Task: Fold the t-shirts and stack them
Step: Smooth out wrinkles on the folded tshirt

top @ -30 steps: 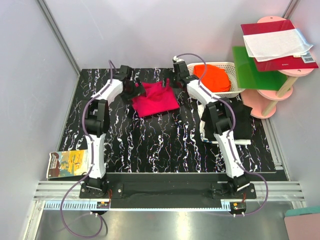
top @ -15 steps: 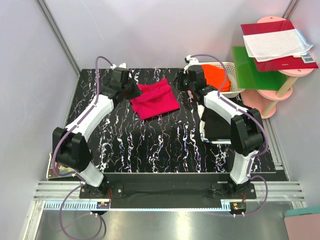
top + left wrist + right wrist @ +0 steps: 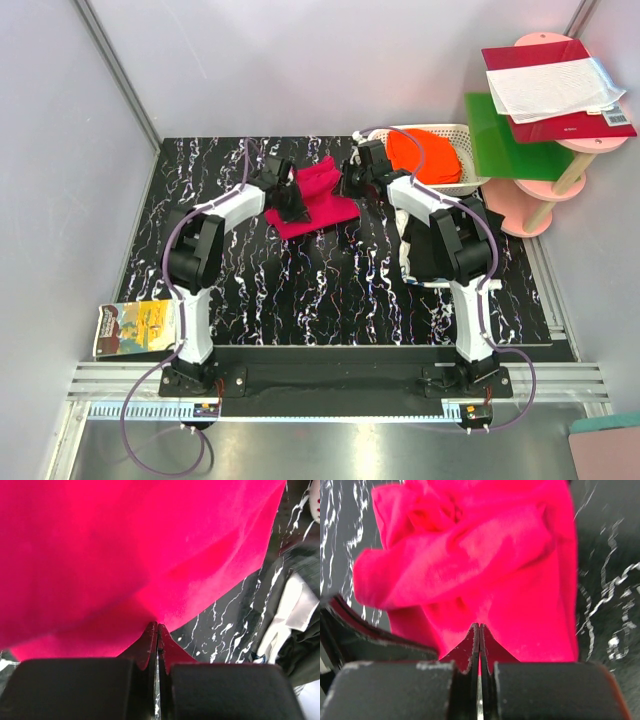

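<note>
Magenta t-shirt (image 3: 322, 196), bunched at the far middle of the black marbled counter (image 3: 300, 280), held by neither hand.
Left hand (image 3: 293, 205) is at its left edge, fingers pressed together just above the cloth; right hand (image 3: 351, 181) is at the right edge, likewise shut above the cloth. An orange t-shirt (image 3: 425, 155) lies in the white basket (image 3: 462, 183) beside the right hand.

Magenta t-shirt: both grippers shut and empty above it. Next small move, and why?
Probably open both grippers to grasp the cloth. The left gripper and right gripper are each shut and empty above the bunched magenta fabric t-shirt, its fold unfinished.
</note>
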Controlling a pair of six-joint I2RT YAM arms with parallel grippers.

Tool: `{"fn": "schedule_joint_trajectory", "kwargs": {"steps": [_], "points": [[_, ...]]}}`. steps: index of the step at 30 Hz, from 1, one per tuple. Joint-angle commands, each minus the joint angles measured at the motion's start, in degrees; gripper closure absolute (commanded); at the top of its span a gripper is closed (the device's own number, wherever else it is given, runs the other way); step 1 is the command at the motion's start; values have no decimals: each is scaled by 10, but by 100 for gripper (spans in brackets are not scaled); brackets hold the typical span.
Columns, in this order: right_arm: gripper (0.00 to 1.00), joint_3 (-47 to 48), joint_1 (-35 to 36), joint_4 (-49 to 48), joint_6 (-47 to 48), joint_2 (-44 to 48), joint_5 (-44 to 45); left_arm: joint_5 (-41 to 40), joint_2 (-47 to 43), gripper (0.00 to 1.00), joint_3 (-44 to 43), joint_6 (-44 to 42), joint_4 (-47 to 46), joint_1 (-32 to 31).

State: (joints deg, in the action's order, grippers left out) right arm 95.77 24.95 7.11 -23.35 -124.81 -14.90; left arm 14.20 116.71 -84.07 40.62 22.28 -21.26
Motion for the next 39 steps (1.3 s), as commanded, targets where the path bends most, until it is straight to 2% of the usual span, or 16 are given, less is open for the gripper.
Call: {"fn": "schedule_joint_trajectory", "kwargs": {"steps": [1,7,14,25,27,31,34,37,39], "points": [[100,34,-1,16,-11,3,-48,16,1,100,-57,17,-51,19],[100,34,-1,15,-13,-7,-74,25,56,100,-100,29,-65,48],[100,36,-1,15,-17,-18,-92,18,152,100,-191,24,-25,71],[100,17,-1,14,-9,-28,-104,-124,112,100,-196,29,-89,89],[100,16,-1,15,-8,-32,-104,-155,122,100,-229,16,-87,92],[100,9,-1,15,-3,-32,-100,-167,149,100,-289,4,-58,109],[100,4,-1,15,2,-31,-96,-155,113,100,-254,-10,-97,116],[100,-1,-1,14,1,-30,-96,-104,32,100,-154,-17,-176,116],[100,0,-1,13,-1,-32,-95,-85,-14,100,-105,-7,-182,112]]}}
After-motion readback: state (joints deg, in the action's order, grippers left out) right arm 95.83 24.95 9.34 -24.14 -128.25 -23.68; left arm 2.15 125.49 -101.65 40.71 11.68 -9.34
